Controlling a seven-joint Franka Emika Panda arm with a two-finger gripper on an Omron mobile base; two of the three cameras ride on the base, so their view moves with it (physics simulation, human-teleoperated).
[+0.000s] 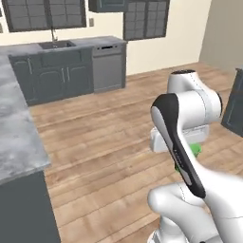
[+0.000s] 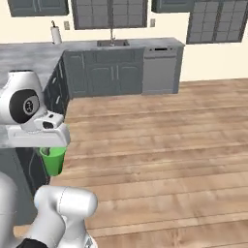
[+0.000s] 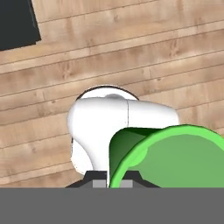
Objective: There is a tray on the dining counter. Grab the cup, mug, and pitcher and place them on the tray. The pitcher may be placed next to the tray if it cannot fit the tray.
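Gripper (image 2: 54, 147) is clenching the cup (image 2: 53, 160) — the jaws are pinched on the rim of the green tumbler, which is hanging upright beneath the hand, just in front of the grey cabinet base at the arm's left in the right base view. In the hand view the cup (image 3: 175, 157) is sitting right at the fingertips, its open mouth facing the camera, with wooden floor (image 3: 131, 52) beyond it and nothing under it.

My reading is that the step in hand is carrying the cup toward the tray, with the base travelling across the kitchen. Doing it well calls for keeping the hand level so the tumbler is not swinging, holding the pinch firm on that thin rim, and keeping the cup clear of the marble counter (image 1: 16, 123) edge beside the arm. Lowering should wait until the tray is sitting directly below — setting down on a blind guess could tip the cup over the counter's edge.

Counting what is showing: one gripper, one green cup, one arm (image 1: 185, 142). Beyond the cup, one sink (image 2: 112, 43), one dishwasher (image 2: 159, 70) and one paper-towel roll (image 2: 56, 34) are standing along the far wall.
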